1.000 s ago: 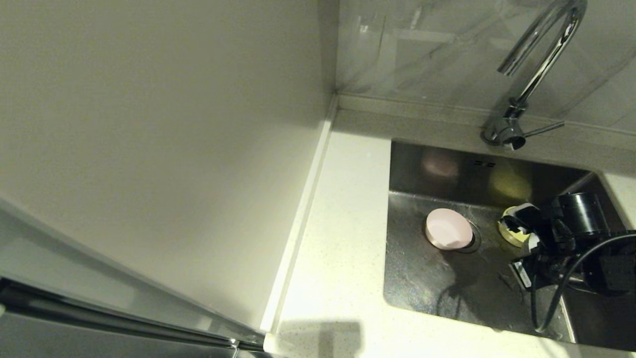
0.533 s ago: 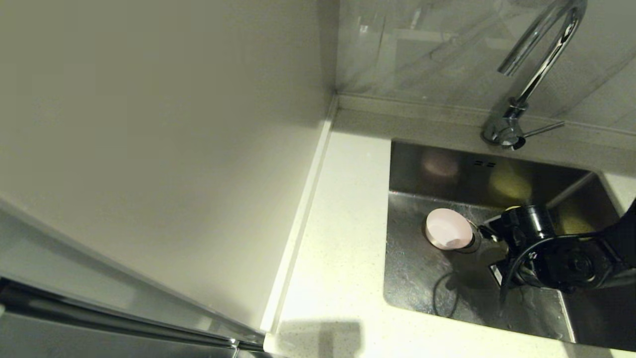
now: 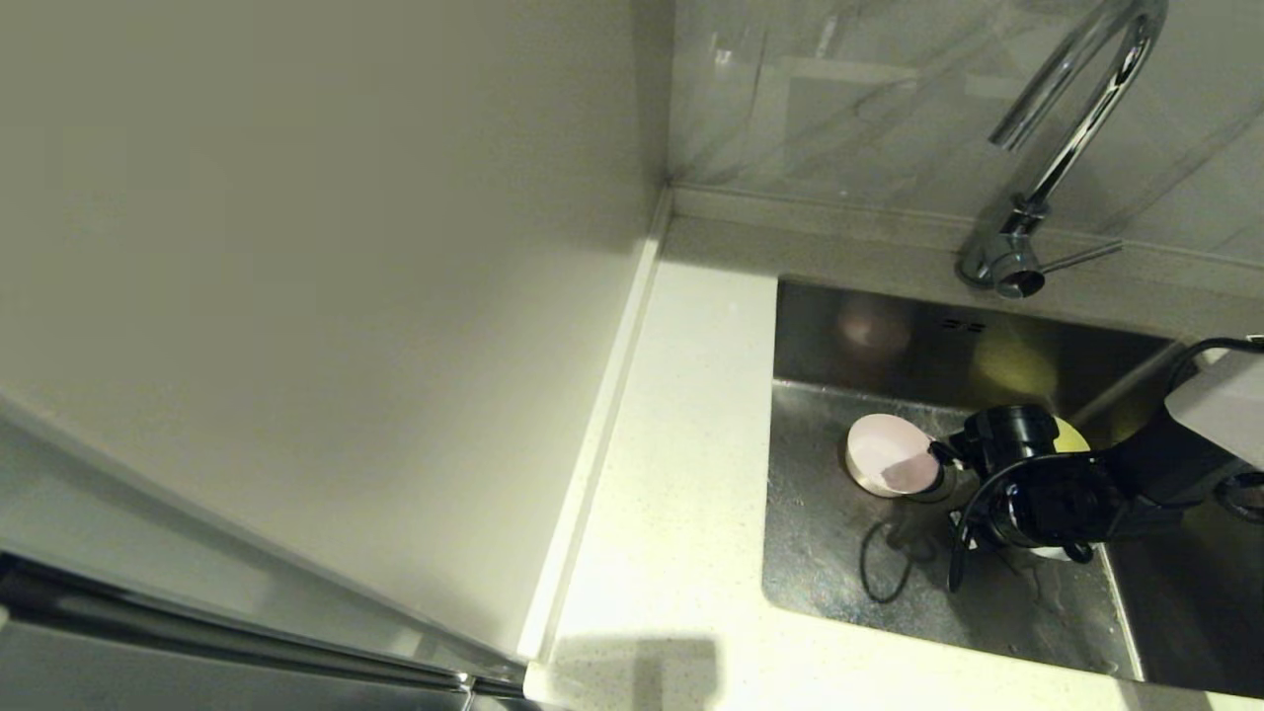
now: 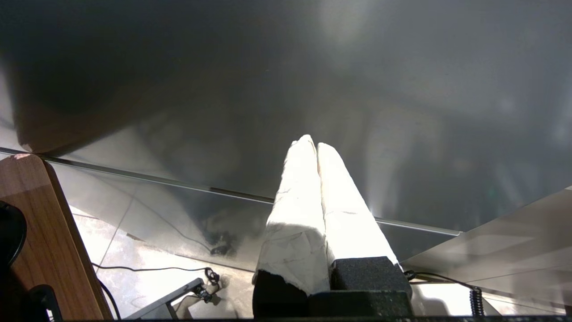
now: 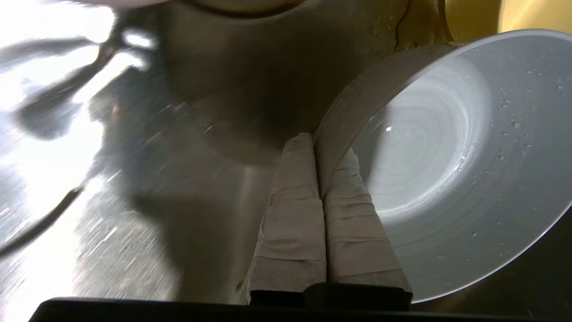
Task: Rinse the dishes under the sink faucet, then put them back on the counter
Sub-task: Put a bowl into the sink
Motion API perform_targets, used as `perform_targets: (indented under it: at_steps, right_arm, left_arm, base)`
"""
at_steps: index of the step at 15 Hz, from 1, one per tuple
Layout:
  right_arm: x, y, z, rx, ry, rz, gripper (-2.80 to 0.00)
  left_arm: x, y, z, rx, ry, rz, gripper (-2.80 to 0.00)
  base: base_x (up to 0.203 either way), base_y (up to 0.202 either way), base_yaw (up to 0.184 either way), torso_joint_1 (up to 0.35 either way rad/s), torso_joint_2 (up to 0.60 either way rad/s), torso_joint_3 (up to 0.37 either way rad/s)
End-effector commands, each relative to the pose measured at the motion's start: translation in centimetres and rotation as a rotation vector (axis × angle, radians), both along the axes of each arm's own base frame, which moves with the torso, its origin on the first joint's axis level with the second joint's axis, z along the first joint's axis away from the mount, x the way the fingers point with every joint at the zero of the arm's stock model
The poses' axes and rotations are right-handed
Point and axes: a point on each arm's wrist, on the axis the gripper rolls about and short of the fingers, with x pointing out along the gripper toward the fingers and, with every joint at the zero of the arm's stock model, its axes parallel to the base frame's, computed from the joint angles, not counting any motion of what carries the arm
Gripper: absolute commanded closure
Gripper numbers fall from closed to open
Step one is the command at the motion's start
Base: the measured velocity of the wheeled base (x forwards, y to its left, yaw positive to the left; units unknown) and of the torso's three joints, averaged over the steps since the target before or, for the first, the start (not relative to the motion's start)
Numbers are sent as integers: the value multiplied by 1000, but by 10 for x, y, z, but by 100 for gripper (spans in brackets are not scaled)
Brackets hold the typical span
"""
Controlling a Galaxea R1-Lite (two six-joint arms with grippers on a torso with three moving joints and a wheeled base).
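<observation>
The rim of the small round grey-blue bowl [image 5: 447, 170] is pinched by the right end effector [image 5: 319, 147], low in the brushed steel sink [image 3: 820, 553] at five o'clock of the pale pink bowl [image 3: 889, 466], presumably for rinsing.

yellow bowl [image 3: 1068, 432]: mostly hidden by right arm | faucet [image 3: 1071, 128]: top cut off

off-white panel [image 3: 296, 296] — glossy marbled wall [image 3: 869, 99] behind.

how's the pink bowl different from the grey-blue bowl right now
The pink bowl sits free in the sink over the drain; the grey-blue bowl is pinched at its rim by the right gripper and tilted. The grey-blue one shows water droplets. Both are small, round and plain.
</observation>
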Motion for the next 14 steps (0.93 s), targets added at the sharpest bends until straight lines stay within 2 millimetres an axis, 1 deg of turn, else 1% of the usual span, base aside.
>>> perform_targets:
  at_steps: [1, 3, 5, 9, 13, 14]
  right_arm:
    - [11, -15, -19, -3, 19, -38, 0]
    - [14, -25, -21, -9, 14, -56, 0]
    - [13, -30, -20, -37, 21, -69, 0]
    - [9, -30, -13, -35, 13, -74, 0]
    - [-1, -29, -14, -42, 19, -72, 0]
    - [-2, -29, -13, -47, 8, -67, -280]
  left_arm:
    - [0, 0, -1, 0, 2, 0, 0]
    - [0, 0, -1, 0, 2, 0, 0]
    - [0, 0, -1, 0, 2, 0, 0]
    - [0, 0, -1, 0, 2, 0, 0]
    - [0, 0, -1, 0, 2, 0, 0]
    - [0, 0, -1, 0, 2, 0, 0]
  base:
    - [0, 0, 0, 0, 0, 0]
    - [0, 0, 0, 0, 0, 0]
    - [0, 0, 0, 0, 0, 0]
    - [0, 0, 0, 0, 0, 0]
    - [0, 0, 0, 0, 0, 0]
    - [0, 0, 0, 0, 0, 0]
